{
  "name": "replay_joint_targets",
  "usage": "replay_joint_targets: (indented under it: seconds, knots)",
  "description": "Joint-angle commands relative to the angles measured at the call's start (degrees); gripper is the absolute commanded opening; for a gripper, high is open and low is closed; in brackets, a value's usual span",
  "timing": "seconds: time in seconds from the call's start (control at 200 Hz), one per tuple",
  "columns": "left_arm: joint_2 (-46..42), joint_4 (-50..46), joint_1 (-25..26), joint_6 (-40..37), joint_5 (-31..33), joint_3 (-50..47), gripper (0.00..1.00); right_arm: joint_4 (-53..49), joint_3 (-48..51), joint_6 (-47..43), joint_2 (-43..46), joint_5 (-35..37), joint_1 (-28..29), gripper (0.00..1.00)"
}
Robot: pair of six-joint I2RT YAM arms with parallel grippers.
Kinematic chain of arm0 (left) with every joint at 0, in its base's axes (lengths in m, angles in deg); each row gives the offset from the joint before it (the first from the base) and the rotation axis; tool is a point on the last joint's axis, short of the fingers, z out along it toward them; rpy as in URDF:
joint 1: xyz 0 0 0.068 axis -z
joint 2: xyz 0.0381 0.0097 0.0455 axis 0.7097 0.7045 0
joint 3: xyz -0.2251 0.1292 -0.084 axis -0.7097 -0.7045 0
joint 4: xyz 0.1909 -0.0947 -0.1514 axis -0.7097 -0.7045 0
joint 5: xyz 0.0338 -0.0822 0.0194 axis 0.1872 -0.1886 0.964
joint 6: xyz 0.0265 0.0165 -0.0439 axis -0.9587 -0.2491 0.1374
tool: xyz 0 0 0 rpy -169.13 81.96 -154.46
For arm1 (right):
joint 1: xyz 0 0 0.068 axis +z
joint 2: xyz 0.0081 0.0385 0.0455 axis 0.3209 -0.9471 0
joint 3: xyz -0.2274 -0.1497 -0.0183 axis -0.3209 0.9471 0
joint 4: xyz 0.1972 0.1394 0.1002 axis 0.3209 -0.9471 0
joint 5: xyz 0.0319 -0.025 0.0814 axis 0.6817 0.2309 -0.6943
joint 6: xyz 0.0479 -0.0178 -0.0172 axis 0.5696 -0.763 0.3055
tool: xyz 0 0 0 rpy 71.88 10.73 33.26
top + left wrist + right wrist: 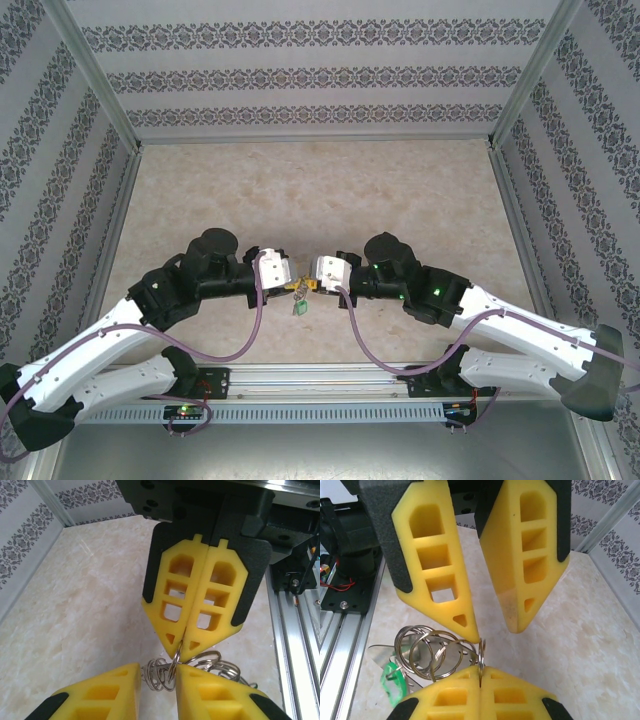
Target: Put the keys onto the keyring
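Our arms bend inward and meet. Right gripper [480,672] clenches a silver wire ring [481,652] on the flat grey keyring [377,655]. Left gripper [495,631] stands slightly open around that ring.

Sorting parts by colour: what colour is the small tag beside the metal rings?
Green; the tag shows best in the right wrist view.

We look from a fixed camera high above and behind both arm bases [190,385], facing down and forward across the whole table [320,190], with the left gripper [283,277] and right gripper [318,275] meeting over the table's front half. Each wrist camera sits close behind its own fingertips: the left looks along the left gripper [157,680] at the right gripper [181,650], and the right looks back the opposite way. All three share that meeting spot and the keyring [427,652], which from above is probably the small speck between them.
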Motion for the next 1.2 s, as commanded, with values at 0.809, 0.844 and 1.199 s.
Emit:
replay_joint_targets:
  seconds: [0.809,0.844,1.199]
  knots:
    - [-1.2,-1.6,-0.5,-1.1,-3.0,2.8,0.00,8.6,3.8,3.7,5.9,-0.4,0.6,0.29]
    - [-0.6,-3.8,-0.4,-2.6,-2.4,3.8,0.00,6.8,3.2,2.9,6.2,0.7,0.6,0.30]
    - [4.3,-16.3,-0.3,-9.5,0.4,11.9,0.00,4.2,1.2,1.0,5.4,1.2,0.6,0.25]
